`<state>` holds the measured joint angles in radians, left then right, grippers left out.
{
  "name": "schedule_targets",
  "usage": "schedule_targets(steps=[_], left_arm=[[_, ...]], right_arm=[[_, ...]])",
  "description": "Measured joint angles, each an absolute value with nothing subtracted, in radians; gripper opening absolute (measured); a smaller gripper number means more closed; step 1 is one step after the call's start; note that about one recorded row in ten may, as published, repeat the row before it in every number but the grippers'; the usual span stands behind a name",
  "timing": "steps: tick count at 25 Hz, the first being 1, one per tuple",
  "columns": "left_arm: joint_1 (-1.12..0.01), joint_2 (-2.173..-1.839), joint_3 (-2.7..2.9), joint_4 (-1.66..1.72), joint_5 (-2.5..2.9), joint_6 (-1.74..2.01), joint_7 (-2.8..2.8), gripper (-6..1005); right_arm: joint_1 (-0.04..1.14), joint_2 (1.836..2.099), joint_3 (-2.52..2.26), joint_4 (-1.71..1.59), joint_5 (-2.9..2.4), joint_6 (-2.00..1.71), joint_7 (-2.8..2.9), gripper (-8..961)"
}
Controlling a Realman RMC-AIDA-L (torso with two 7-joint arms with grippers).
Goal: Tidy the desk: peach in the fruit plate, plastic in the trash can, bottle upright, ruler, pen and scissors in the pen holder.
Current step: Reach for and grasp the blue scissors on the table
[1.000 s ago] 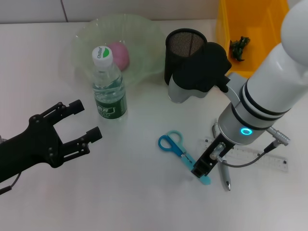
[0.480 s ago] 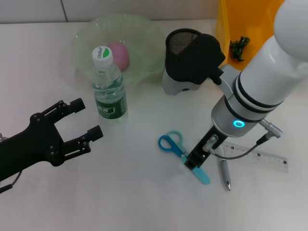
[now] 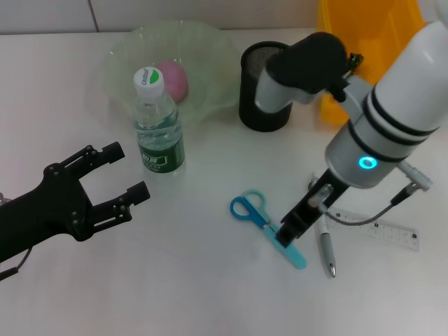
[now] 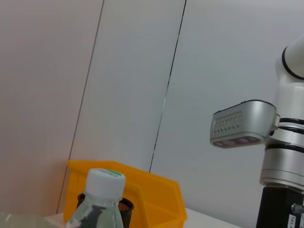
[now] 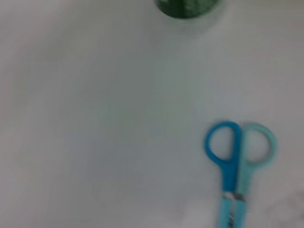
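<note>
On the white desk, the left claw hangs low at the near left with its black fingers spread apart and nothing between them. Just beyond it stands a clear water bottle, upright, white cap on top and a green label round its middle; it rises right in front of the pale green fruit plate, where a pink peach lies. The bottle's cap and shoulders also fill the lower edge of the left wrist view. Farther right, a black mesh pen holder stands upright, partly covered by the right arm's dark elbow, and behind that sits a yellow bin at the desk's far right. Near the middle lie the scissors, flat on the desk, one loop blue and the other pale teal, their teal blade end pointing toward the near right. The right claw sits down over the blade end, hiding it; whether its fingers are apart or together I cannot tell. Just beside it lie a grey pen and a clear ruler, the ruler partly crossed by a cable.
</note>
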<state>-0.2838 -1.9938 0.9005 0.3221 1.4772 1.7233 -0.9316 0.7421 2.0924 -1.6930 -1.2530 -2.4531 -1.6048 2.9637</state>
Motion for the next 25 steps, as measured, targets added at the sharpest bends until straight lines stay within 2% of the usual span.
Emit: schedule_targets(steps=[9, 12, 20, 22, 25], left_arm=[[-0.287, -1.994, 0.900, 0.322, 1.477, 1.724, -0.927, 860], [-0.287, -1.994, 0.900, 0.322, 1.477, 1.724, -0.927, 860], [-0.285, -1.996, 0.900, 0.322, 1.475, 1.724, -0.932, 860], [-0.283, -1.996, 0.898, 0.322, 1.473, 1.724, -0.932, 860], [-0.280, -1.996, 0.883, 0.321, 1.472, 1.724, -0.932, 860]], right_arm=[[0.781, 2.091, -1.607, -1.271, -2.426, -1.731, 2.960, 345], [0.773, 2.083, -1.567, -1.297, -2.347, -1.754, 2.933, 385], [0.649, 2.081, -1.292, -1.347, -2.213, -1.791, 2.730, 514], [0.620, 2.080, -1.226, -1.349, -2.214, -1.814, 2.683, 461], [0.567, 2.079, -1.111, -1.356, -2.196, -1.847, 2.590, 460]])
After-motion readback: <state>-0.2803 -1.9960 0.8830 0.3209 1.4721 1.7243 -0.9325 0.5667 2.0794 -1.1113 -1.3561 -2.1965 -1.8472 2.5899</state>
